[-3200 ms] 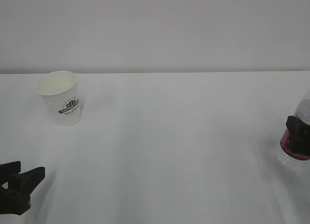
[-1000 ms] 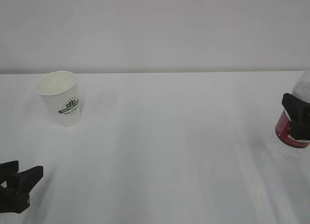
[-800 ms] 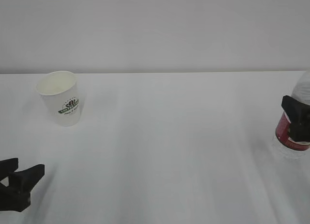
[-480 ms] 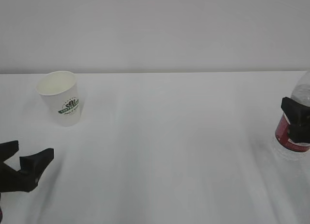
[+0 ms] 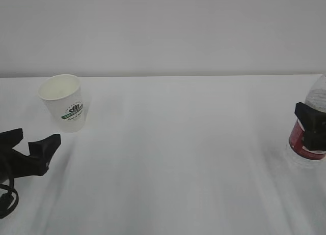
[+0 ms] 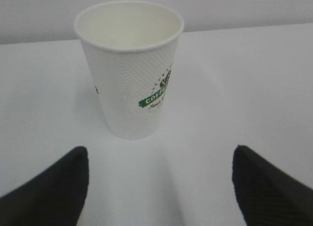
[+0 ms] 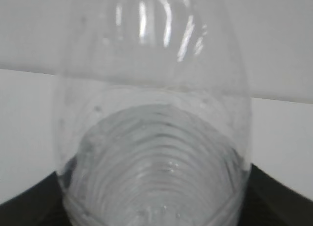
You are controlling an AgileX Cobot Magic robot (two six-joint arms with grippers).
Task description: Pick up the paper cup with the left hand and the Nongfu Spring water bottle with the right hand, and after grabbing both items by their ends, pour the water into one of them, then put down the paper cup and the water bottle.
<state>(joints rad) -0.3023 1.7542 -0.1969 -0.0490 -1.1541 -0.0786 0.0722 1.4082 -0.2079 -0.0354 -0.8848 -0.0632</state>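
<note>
The paper cup (image 5: pixel 64 104) stands upright on the table at the far left, white with a green logo, and its inside looks empty. My left gripper (image 5: pixel 30 141) sits just in front of it, open wide with nothing between its fingers. In the left wrist view the cup (image 6: pixel 130 69) stands ahead of the gripper (image 6: pixel 160 155), not touching either finger. At the right edge, my right gripper (image 5: pixel 311 127) is shut on the Nongfu Spring water bottle (image 5: pixel 308 144) at its red label. The bottle (image 7: pixel 154 89) fills the right wrist view, with water (image 7: pixel 156 157) in its lower part.
The white table (image 5: pixel 178 158) runs back to a pale wall (image 5: pixel 163 31). The bottle is cut off by the frame's right edge. No other objects show.
My left gripper has opened wider and moved forward towards the cup. The right gripper has edged up slightly with the bottle in it. The cup has not moved.
</note>
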